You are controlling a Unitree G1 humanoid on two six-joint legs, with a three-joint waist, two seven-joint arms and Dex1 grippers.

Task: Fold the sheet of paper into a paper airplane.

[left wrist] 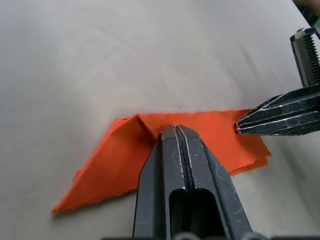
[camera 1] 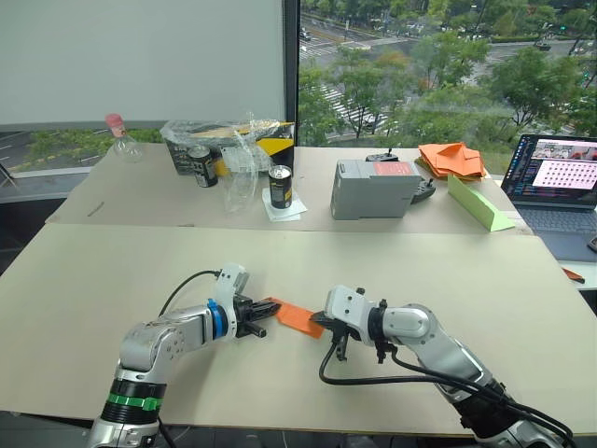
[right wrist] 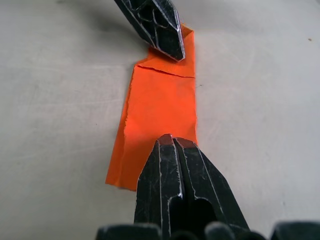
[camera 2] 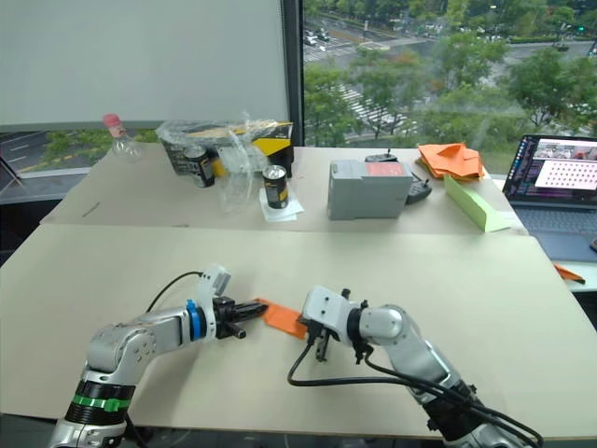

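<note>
Left hand (camera 1: 257, 320) and right hand (camera 1: 338, 338), both pressed together, pin the folded sheet of paper (camera 1: 297, 316) on bare table (camera 1: 112, 280).

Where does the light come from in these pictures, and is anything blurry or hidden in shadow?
Left eye view: daylight from the window behind the tables; soft, faint shadows under both arms. Left wrist view: the left gripper, shut and pressing on the sheet of paper, looms large; the paper's folds are sharp. Right wrist view: the right gripper, shut, casts a dim shadow on the orange.
</note>
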